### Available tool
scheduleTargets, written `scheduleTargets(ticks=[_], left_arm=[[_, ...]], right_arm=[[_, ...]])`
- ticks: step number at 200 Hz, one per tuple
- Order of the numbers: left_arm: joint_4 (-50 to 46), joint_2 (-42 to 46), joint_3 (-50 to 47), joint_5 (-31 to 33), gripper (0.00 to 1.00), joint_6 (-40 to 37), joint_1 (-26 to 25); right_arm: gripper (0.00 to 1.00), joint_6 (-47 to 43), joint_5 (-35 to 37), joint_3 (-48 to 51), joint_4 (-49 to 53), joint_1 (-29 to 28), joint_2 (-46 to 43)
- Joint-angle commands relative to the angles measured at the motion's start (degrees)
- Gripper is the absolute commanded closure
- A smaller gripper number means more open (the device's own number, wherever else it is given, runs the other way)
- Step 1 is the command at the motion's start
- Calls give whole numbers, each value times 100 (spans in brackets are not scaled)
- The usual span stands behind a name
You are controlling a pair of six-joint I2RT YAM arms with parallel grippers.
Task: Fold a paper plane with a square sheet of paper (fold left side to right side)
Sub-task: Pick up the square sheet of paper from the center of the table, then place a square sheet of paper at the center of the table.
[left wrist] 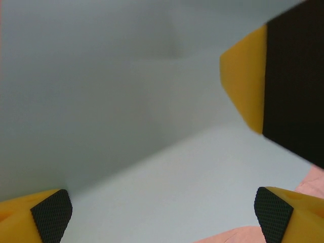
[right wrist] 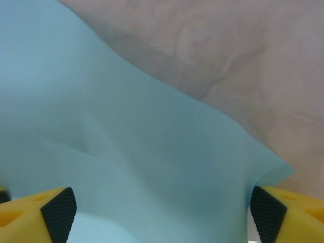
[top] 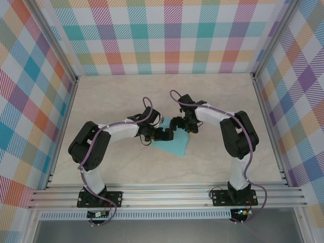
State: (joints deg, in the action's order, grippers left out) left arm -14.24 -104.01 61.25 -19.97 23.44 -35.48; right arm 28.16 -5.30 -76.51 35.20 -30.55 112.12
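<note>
The thin light-turquoise square sheet of paper [top: 175, 147] is seen rumpled, partly lifted, near the middle of the pale marbled tabletop [top: 217, 167]. The left gripper [top: 164, 134] is held low over it on a bent arm, jaws spread wide. Just beyond, the right gripper [top: 178, 124] is angled inward, likewise unclenched, with paper between its fingers [right wrist: 58, 211].

2 black arms [top: 87, 148] wear white wraps and looping purple cables [top: 144, 101]; yellow fingers [left wrist: 15, 223] carry black textured pads [left wrist: 50, 215].
</note>
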Motion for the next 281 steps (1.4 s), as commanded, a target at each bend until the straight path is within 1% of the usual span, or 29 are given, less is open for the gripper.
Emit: scheduleTargets(ticks=[1,6,38,68,79,123,141,164,185,223,254,281], left_arm=[[167,-102,-192,-16,3,56,-29],[167,-71,-201,-16,3,55,-28],[165,243,-243,17,3,17,-12],[194,722,-373,39,2,36,130],[176,939,-431,45,2,30,209],[97,1872,-640,-87,0,9,767],[132,2241,-735,-232,0,2,1016],[234,2642,-773,-599,0,-45,1305],[373,2920,-699,-993,0,-157,1434],[665,3065,-357,-1776,0,-304,1457],[1163,3038,-246,-2313,0,-144,1457],[1712,3095,-292,-2735,0,26,1457]], right_arm=[[12,-52,-397,-95,42,-70,76],[14,-65,-385,-84,34,-74,60],[40,-166,-347,-12,-55,-70,-99],[55,-277,-417,89,-250,-42,-355],[59,-318,-563,174,-401,2,-491],[81,-398,-1736,777,-1342,435,-1162],[85,-555,-2119,916,-1532,597,-1452],[85,-855,-2772,1081,-1804,831,-1942],[85,-1169,-3452,1097,-1877,1003,-2411],[85,-1643,-4616,683,-1474,1068,-2964],[85,-1488,-5482,400,-1534,1063,-3194],[85,-1410,-5996,152,-1526,1051,-3350]])
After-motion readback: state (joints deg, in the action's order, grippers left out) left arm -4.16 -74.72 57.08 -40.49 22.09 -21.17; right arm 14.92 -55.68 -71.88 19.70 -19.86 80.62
